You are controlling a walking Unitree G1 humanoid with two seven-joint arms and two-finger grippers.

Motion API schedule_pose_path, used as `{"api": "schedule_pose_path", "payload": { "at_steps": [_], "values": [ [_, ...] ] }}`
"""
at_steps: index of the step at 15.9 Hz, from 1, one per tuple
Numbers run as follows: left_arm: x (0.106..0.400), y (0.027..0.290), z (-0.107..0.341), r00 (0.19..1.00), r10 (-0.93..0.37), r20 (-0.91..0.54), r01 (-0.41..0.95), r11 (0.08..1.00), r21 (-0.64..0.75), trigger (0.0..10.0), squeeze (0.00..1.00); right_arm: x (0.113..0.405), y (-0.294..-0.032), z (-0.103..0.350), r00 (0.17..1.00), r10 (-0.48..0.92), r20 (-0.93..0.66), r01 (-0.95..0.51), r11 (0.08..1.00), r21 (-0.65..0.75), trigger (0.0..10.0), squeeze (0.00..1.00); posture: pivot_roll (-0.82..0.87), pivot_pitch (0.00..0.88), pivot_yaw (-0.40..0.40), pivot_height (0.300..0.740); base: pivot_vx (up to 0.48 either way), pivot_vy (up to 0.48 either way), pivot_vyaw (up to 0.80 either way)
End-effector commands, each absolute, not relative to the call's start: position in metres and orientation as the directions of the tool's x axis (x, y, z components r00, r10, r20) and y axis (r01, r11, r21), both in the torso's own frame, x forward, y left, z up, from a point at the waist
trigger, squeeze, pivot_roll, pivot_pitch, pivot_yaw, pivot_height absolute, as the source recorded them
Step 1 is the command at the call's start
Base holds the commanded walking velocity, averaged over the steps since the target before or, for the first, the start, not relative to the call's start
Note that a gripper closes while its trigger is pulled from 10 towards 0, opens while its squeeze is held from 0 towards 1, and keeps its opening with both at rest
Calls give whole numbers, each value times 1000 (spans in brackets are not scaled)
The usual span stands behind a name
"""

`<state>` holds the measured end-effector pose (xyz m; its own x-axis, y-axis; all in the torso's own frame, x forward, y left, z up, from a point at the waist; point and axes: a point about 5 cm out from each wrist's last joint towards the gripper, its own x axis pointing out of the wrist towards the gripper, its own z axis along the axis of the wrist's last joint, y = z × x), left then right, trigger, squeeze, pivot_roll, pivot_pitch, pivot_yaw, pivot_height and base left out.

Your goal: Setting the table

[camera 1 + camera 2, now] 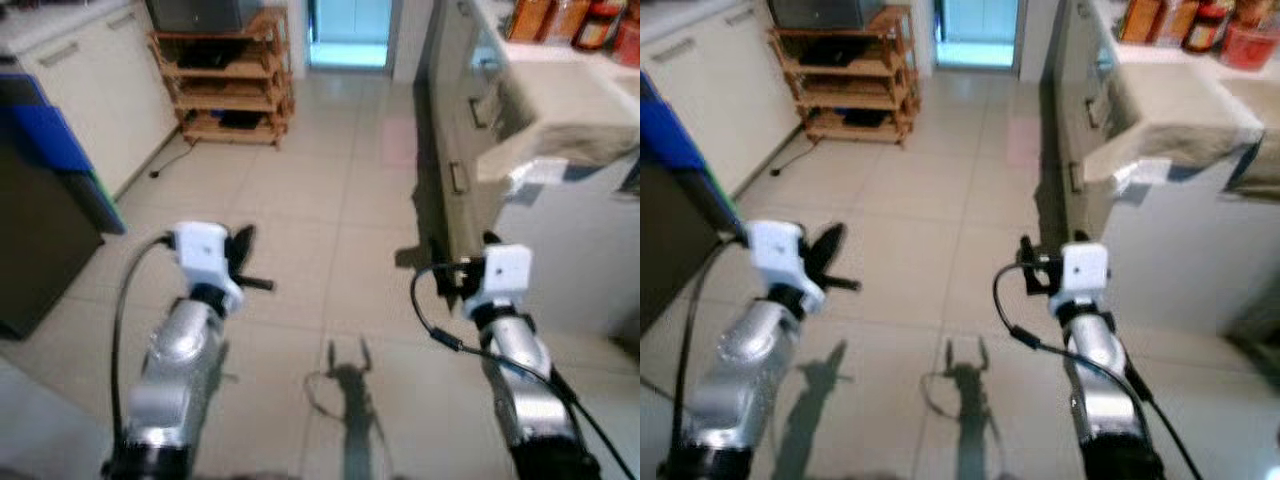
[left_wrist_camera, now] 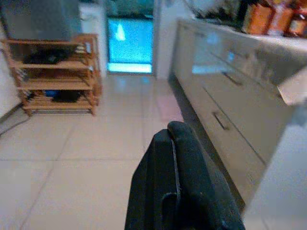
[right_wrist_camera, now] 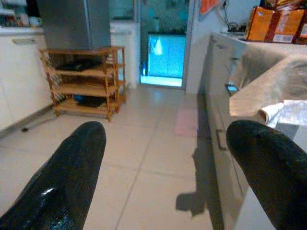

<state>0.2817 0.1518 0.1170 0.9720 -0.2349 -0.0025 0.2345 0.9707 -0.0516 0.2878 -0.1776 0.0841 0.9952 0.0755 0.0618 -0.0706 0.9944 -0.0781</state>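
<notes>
So the robot is standing in a kitchen aisle, looking down a tiled floor [image 1: 330, 200] toward a wooden rack [image 1: 228, 85] and a lit doorway [image 1: 348, 30] at the far end. Both arms are sticking out in front at about the same height, carrying nothing.

The left gripper [image 2: 180, 187] is pointing down the aisle with its two fingers pressed flat together, nothing between them. The right gripper [image 3: 172, 158] is spreading its fingers wide, and there's just floor and cabinet [image 3: 221, 124] showing in the gap.

On the robot's right a counter [image 1: 560, 75] is running along the wall, with a beige cloth [image 1: 560, 125] draping over its near corner and orange packets [image 3: 276, 24] sitting further back. White units [image 1: 100, 90] are lining the left side.

As for table setting: I'm not seeing a table, plates, cutlery or glasses anywhere in these shots, so where the task's stuff is, I can't say. The things near the packets are too blurry to name. How far along it is can't be judged from here either; empty grippers in an aisle would fit heading off to fetch something just as well as coming back after putting something down.
</notes>
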Motion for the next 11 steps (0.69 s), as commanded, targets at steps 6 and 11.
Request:
{"api": "schedule_pose_path", "payload": {
  "at_steps": [6,11],
  "values": [
    [274,153,116,970,-243,-6,241,967,-84,10000,1000,292,-160,79,992,120,36,-118,991,-56,10000,0,-14,0,31,740,0,0,0],
    [276,152,111,974,-226,-22,223,971,-90,10000,1000,292,-163,78,991,132,23,-130,989,-72,10000,0,-23,0,15,740,0,0,0]
  ]
}}
